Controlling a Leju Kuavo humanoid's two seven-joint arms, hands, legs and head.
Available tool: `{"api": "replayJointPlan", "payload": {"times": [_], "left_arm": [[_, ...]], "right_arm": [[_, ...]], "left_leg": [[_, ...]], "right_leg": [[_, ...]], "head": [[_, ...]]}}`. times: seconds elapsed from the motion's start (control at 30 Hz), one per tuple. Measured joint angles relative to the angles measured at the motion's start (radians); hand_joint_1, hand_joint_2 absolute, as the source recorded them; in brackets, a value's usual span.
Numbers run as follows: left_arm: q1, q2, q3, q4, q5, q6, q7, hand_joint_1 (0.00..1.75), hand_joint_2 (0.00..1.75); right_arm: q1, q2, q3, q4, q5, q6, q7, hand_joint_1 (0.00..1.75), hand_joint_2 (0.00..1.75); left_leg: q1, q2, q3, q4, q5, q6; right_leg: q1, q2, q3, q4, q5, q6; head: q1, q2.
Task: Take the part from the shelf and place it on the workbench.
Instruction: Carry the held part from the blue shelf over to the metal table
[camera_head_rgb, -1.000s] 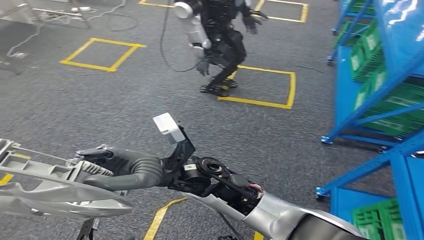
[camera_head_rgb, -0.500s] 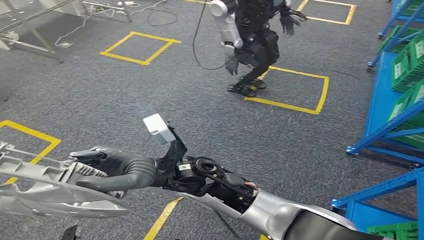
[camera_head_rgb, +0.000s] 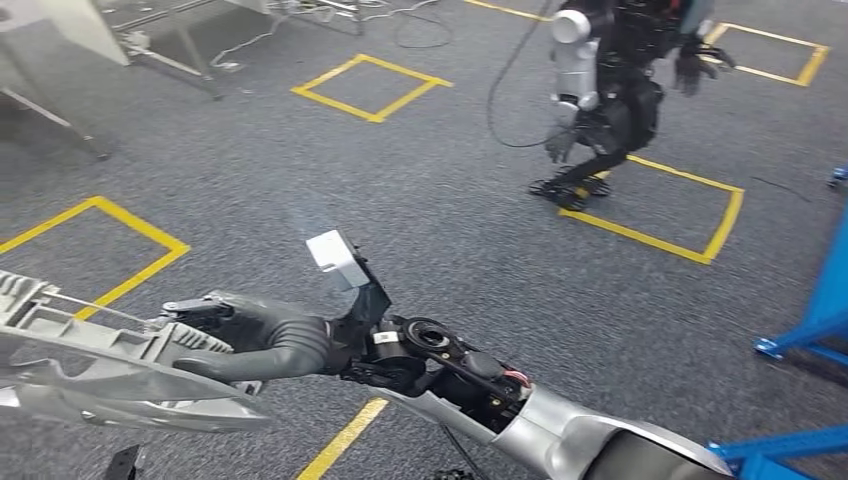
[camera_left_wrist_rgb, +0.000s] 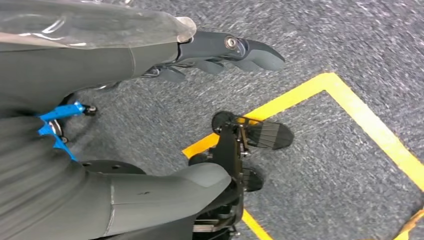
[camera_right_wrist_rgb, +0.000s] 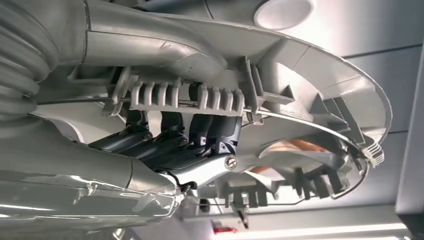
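The part (camera_head_rgb: 100, 370) is a large pale grey plastic moulding with ribs and clips, carried low at the left of the head view. My right hand (camera_head_rgb: 270, 340) reaches across from the lower right and grips its near end. Close up, the dark fingers (camera_right_wrist_rgb: 170, 142) curl around a ribbed bar of the part (camera_right_wrist_rgb: 310, 75). My left hand (camera_left_wrist_rgb: 125, 65) hangs over the carpet. Its fingers (camera_left_wrist_rgb: 250, 52) and thumb (camera_left_wrist_rgb: 165, 192) are spread apart with nothing between them.
Grey carpet with yellow taped squares (camera_head_rgb: 372, 85) stretches ahead. Another humanoid robot (camera_head_rgb: 610, 90) stands at the upper right by a yellow square. A blue shelf frame (camera_head_rgb: 815, 310) edges in at the right. Table legs and cables (camera_head_rgb: 190, 40) lie at the upper left.
The camera has turned left: the floor, the other robot and the blue shelves have slid to the right. My right hand keeps its hold on the part.
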Motion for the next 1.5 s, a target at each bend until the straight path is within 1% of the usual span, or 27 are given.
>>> {"api": "replayJointPlan", "payload": {"times": [1.5], "left_arm": [[0.000,0.000,0.000,0.000,0.000,0.000,0.000,0.00,1.75]], "right_arm": [[0.000,0.000,0.000,0.000,0.000,0.000,0.000,1.75,1.75]], "left_leg": [[0.000,0.000,0.000,0.000,0.000,0.000]], "right_leg": [[0.000,0.000,0.000,0.000,0.000,0.000]], "head": [[0.000,0.000]]}}
